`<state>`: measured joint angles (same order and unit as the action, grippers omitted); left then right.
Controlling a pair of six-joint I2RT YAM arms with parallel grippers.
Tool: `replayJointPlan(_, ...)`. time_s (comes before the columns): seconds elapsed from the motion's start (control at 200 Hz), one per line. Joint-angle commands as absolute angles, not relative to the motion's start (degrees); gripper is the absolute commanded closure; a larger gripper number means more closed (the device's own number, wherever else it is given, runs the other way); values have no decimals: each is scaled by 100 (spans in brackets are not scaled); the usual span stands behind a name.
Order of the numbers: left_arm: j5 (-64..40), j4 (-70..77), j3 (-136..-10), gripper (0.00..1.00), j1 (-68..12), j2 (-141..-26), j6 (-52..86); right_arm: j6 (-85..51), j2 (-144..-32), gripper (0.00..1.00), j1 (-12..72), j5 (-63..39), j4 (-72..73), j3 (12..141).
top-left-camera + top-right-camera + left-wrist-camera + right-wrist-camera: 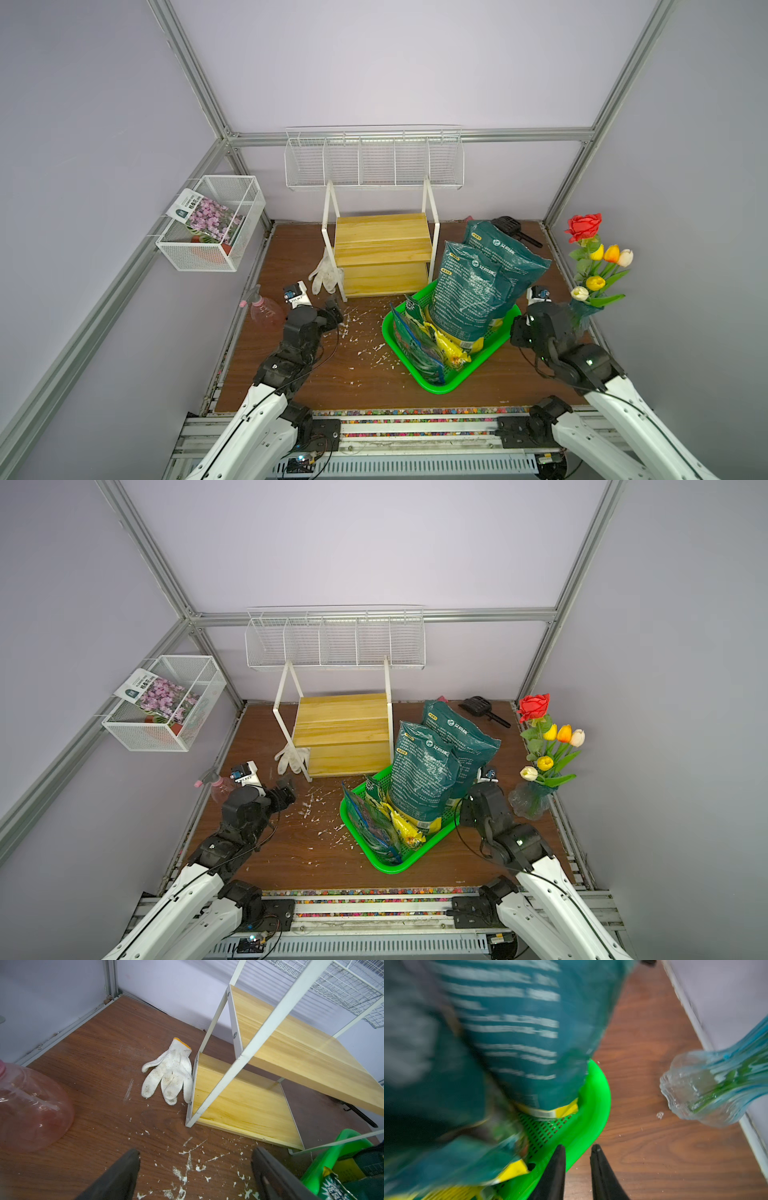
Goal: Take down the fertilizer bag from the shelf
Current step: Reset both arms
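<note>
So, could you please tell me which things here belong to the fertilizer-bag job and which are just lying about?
Job: wooden shelf, boards bare; teal fertilizer bags, standing in the green basket.
Lying about: white glove, pink spray bottle, flower vase, black scoop, wire rack, mesh basket.

Left hand [195,1149] spread wide, right hand [578,1146] narrowly parted, both empty.

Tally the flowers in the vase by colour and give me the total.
Red rose: 1
Yellow tulips: 2
Orange tulip: 1
White tulips: 2
Total: 6
</note>
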<state>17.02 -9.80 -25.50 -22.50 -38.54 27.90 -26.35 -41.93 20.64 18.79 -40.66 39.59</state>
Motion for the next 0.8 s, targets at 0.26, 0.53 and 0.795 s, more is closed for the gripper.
replayJointPlan(0.26, 2186, -236, -2113, 11, -2215, -3881, 2485, -1967, -5659, 65, 397, 1228, -1211, 3381)
replayJointPlan(0.53, 2823, 902, -1990, 10, -2041, -4652, 1711, -1518, -6844, 59, 266, 1820, 229, 3284)
replayJointPlan(0.795, 2361, 1858, -2252, 10, -758, -5828, 1541, -1301, -7472, 58, -23, 1373, 2745, 2462)
